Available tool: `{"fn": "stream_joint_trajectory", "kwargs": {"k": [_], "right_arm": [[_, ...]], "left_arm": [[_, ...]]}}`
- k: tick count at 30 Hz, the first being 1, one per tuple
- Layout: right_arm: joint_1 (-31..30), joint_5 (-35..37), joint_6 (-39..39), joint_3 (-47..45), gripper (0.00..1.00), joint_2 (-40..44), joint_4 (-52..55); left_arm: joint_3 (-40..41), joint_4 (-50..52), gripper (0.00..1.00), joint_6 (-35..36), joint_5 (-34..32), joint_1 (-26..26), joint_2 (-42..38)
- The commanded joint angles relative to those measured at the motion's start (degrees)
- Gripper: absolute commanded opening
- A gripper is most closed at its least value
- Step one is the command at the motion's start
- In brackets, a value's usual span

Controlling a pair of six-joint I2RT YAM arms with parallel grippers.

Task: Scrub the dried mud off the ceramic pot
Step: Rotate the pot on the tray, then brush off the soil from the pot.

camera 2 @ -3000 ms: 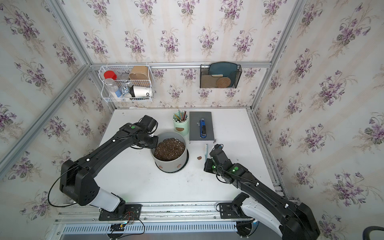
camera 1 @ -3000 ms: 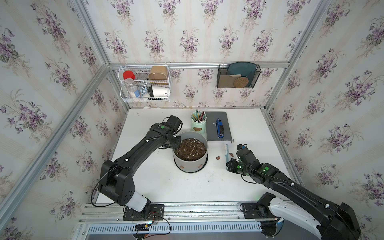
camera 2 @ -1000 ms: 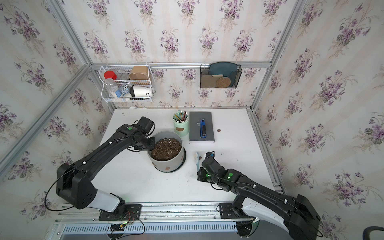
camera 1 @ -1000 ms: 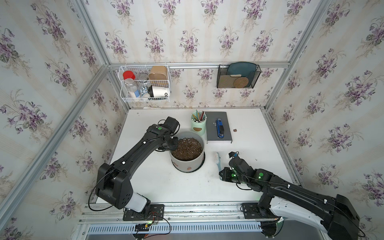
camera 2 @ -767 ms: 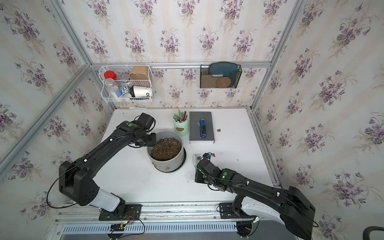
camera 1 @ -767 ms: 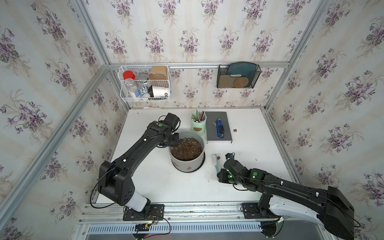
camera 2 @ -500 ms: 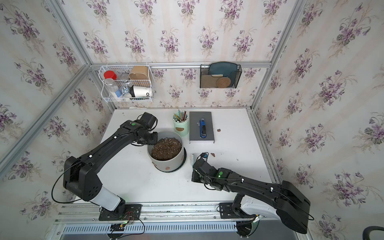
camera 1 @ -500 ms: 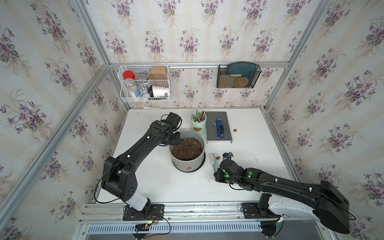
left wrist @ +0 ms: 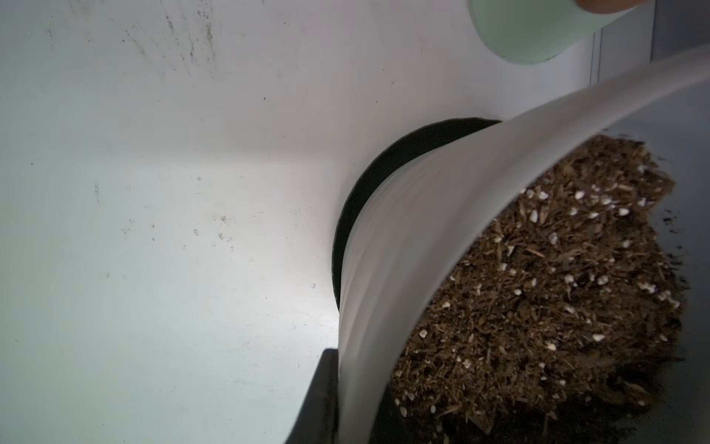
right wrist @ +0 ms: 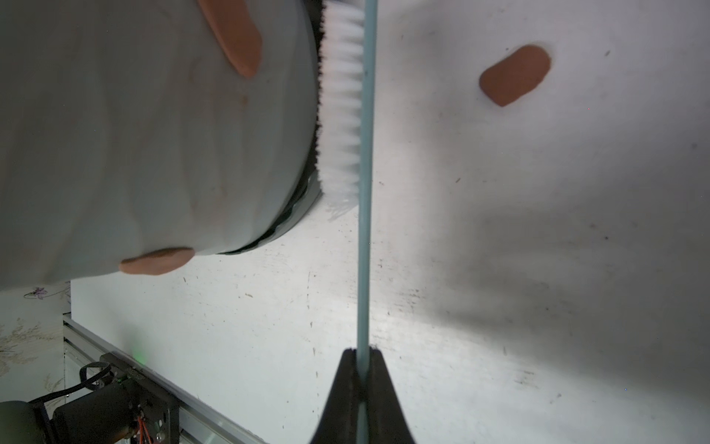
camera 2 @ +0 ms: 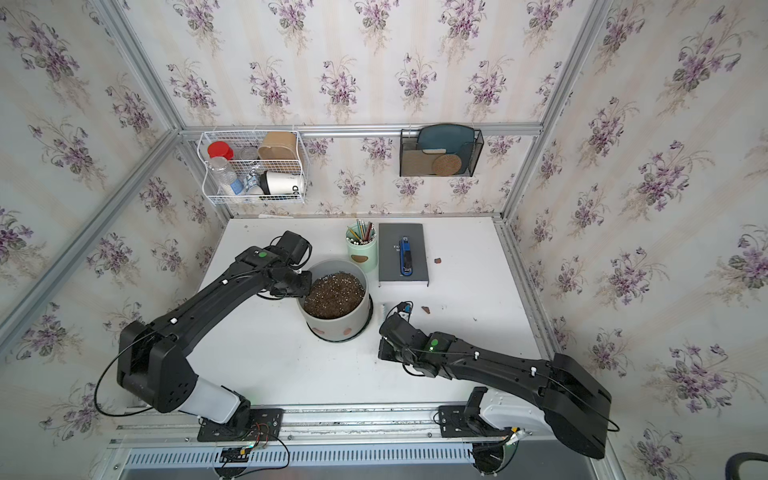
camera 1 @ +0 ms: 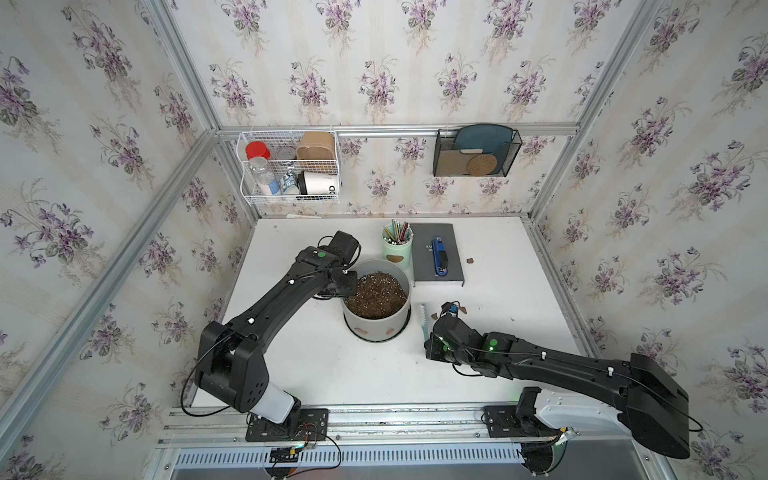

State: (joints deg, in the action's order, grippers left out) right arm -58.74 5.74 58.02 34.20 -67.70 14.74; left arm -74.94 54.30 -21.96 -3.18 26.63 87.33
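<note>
While the pot is braced and the bristles are already close to it, I want the stroke to land on the mud, not beside it. Far left, my left tool [left wrist: 353, 407] straddles the rim of the ceramic pot [camera 1: 376, 328], one finger outside the wall and one down by the soil. As far as the wrist view shows, it pinches the wall between them. I would keep that pinch firm so the pot cannot spin or skate on its black saucer [left wrist: 369, 173].

The pot stands upright mid-worktop [camera 1: 324, 365], just in front of the mint pencil cup [camera 1: 397, 253]. Two patches of dried mud [camera 1: 362, 331] sit low on its near wall.

The scrubbing brush [right wrist: 342, 103] has its white bristles facing the pot from just right of it, not yet touching, near one patch [right wrist: 234, 38] but not on it. My judgement is to bring the head in to the wall and sweep it round onto that patch, bristles square to the curve, in short strokes.

My right tool [right wrist: 363, 365] is pressed together on the thin pale-blue handle, well back from the head. The handle may twist, so I would use moderate pressure only.

Furthest right, a loose flake [right wrist: 515, 75] lies on the worktop and needs no attention.
</note>
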Motion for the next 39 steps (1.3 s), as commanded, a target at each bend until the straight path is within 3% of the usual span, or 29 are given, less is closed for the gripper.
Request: {"fn": "stream_joint_trajectory", "kwargs": {"k": [1,7,11,14,19,25,39], "right_arm": [[0.09,0.9,-1.49,1.77,0.0,-1.02,0.08],[0.62,0.25,-2.94,3.01,0.0,-3.44,-0.65],[0.86,-0.93,-3.77,3.34,0.0,-4.58,-2.14],[0.96,-1.14,-3.82,3.56,0.0,-5.65,-2.28],[1.08,-2.16,-3.88,3.66,0.0,-6.8,-4.24],[1.09,-4.09,-4.05,3.88,0.0,-6.36,-6.85],[3.64,-3.69,-6.7,6.76,0.0,-4.19,-4.63]], "left_arm": [[0.25,-2.86,0.2,-0.65,4.28,0.0,-1.06],[-1.37,-3.26,0.35,0.1,3.12,-0.08,0.06],[-2.23,-3.99,0.35,0.6,1.52,-0.43,1.6],[-2.72,-3.48,0.31,1.07,1.42,-0.54,2.99],[-1.19,-4.12,0.14,1.07,1.62,-0.55,2.67],[-0.63,-3.63,0.01,1.79,1.91,-0.49,1.93],[-0.46,-1.3,0.0,3.81,2.19,-0.44,-1.24]]}}
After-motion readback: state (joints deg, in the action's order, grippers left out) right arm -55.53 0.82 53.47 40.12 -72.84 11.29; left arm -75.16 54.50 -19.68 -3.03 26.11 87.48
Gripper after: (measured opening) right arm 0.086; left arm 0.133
